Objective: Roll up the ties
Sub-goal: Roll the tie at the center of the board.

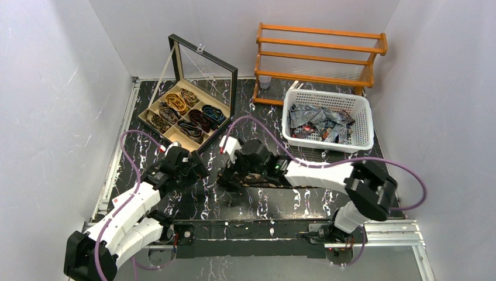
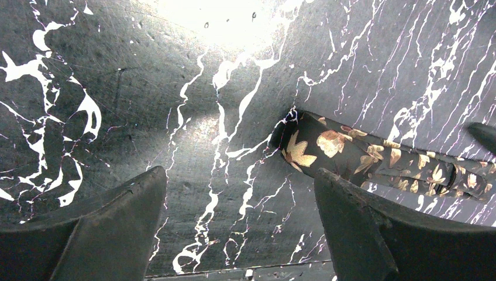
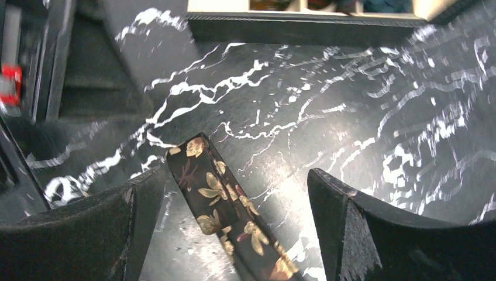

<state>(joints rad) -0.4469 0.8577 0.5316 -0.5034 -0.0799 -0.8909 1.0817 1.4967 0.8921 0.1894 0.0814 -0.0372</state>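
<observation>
Gold-on-black tie (image 3: 205,181) lies flat between the spread jaws of our right gripper (image 3: 235,175), long axis along them; left gripper (image 2: 240,174), also spread, has the tie's end just off its right finger.

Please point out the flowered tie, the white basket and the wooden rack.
Tie (image 2: 336,146): left wrist view, near its end.
Basket (image 1: 327,143): top view, near wall.
Rack (image 1: 321,30): top view, top rail.

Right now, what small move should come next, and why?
Probably lower the right gripper and close on the tie: its end lies flat and unrolled between the open jaws, while the open left gripper has it off to one side.
</observation>
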